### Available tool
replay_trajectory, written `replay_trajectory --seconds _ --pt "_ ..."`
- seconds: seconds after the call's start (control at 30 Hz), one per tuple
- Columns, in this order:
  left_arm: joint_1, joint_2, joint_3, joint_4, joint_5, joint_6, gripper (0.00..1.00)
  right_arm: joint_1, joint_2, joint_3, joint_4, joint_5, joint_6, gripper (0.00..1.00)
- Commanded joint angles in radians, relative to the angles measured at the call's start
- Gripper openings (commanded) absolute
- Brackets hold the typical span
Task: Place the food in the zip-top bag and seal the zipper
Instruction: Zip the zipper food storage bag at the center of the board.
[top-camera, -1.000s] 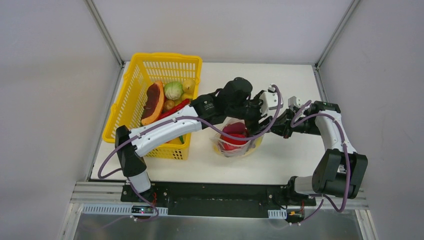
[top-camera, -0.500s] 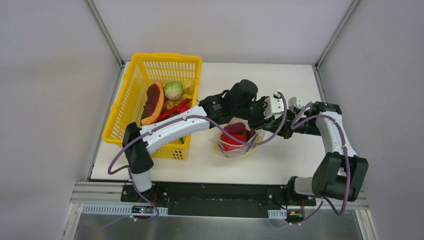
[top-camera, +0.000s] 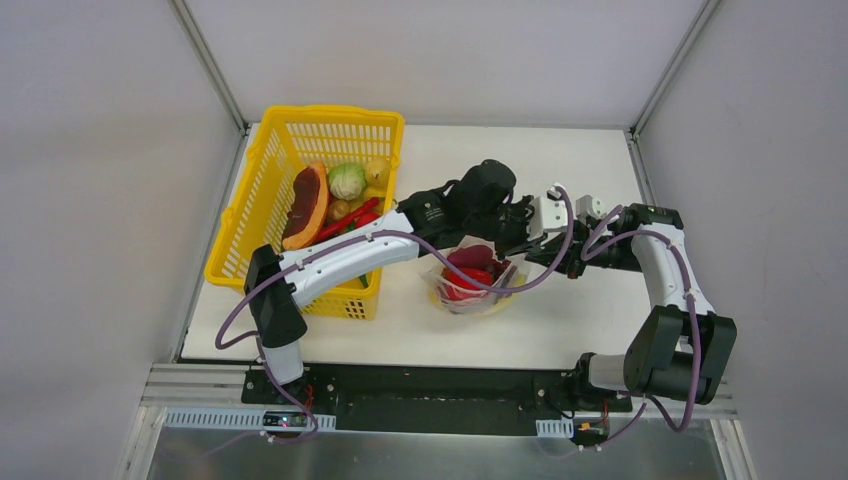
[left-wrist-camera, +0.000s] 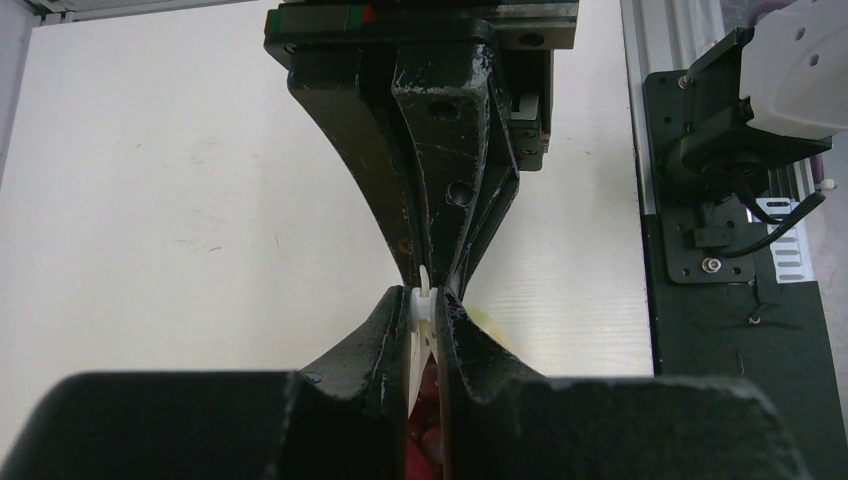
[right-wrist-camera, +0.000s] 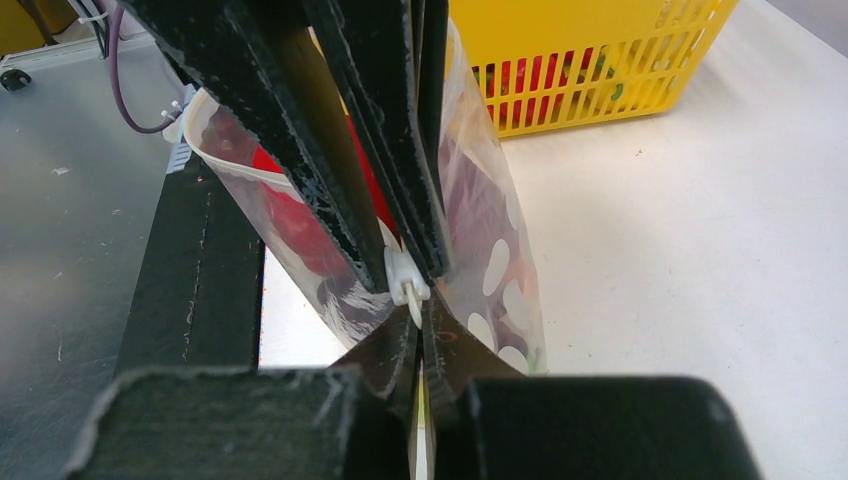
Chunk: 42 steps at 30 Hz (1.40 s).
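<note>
Left gripper (left-wrist-camera: 425, 308): clamped on zipper (left-wrist-camera: 421, 322) tab, shifted toward 3 o'clock. Right gripper (right-wrist-camera: 420, 328): pinching zip-top bag (right-wrist-camera: 482, 222) edge. Sealing likely just beginning.

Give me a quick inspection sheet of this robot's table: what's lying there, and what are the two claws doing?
Surface: pale table, no spills seen.
Job's things: zip-top bag holds red and purple food; other pieces sit in the yellow basket.
Clutter: nothing seen.
Grippers: left gripper and right gripper are both shut on the zipper, tip to tip.
Cables: purple cables run along both arms; one drapes across the bag.
Surroundings: grey wall panels.
</note>
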Motion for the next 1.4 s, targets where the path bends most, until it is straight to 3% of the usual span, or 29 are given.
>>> replay_trajectory --seconds 0.0,0.33,0.6,1.37 --pt "-0.004 0.009 0.031 -0.045 0.040 0.003 0.13 -0.001 -0.022 0.008 -0.018 -0.041 -0.034 0.00" --pt "-0.003 0.022 0.048 -0.057 0.035 -0.028 0.21 -0.001 -0.023 0.010 -0.018 -0.039 -0.036 0.00" --pt "-0.002 0.022 0.047 -0.031 0.035 -0.045 0.12 -0.001 -0.022 0.008 -0.018 -0.039 -0.037 0.00" --pt "0.005 0.000 0.031 0.023 0.086 -0.125 0.20 -0.001 -0.022 0.006 -0.018 -0.038 -0.039 0.00"
